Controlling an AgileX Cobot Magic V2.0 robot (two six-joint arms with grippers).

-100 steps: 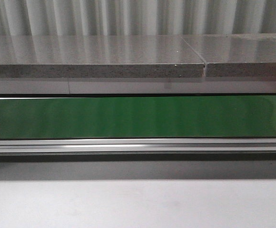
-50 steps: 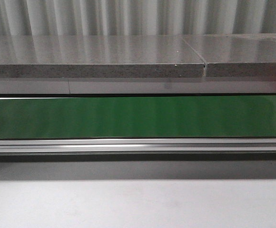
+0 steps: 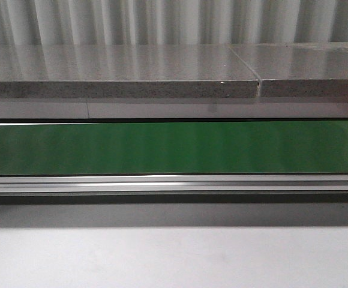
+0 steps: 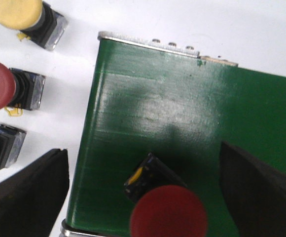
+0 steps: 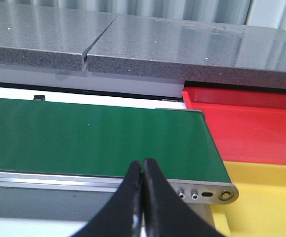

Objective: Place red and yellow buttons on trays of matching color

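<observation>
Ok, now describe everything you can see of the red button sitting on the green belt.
The red button shows only in the left wrist view. It has a round, matte red mushroom cap on a dark squarish body with a yellow part at one side. It lies tilted on the green belt, near the belt's end, cap toward the camera. The left hand is open, its dark fingers on either side, not touching it. Its underside is hidden.

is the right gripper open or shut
Shut and holding nothing. In the right wrist view the right gripper has its two dark fingers pressed together tip to tip, nothing between them, pointing forward in front of the green belt.
</observation>
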